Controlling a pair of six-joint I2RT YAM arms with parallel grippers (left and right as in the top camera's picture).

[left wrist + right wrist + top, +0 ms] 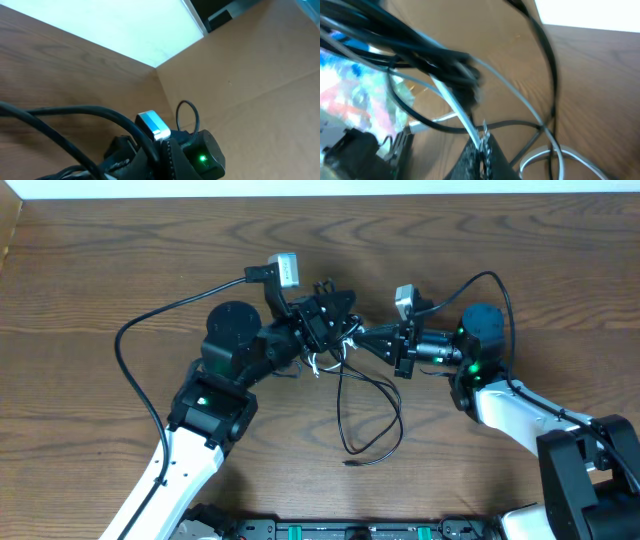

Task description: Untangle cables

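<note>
Right pincer [481, 144]: closed on white cable [456, 111], a thin, glossy, round strand. Left pincer [328, 320]: closed at the knot; what it holds cannot be told. Cables [370, 420]: slim, limp black cords, bunched between both pincers at mid-tabletop [100, 260], dark wood grain; one loop trails toward the near edge. Risk, as judged: pulling apart may tighten the knot, or the slick strand may slip free.

Tangled looped cables [340, 410] (black, white)
</note>
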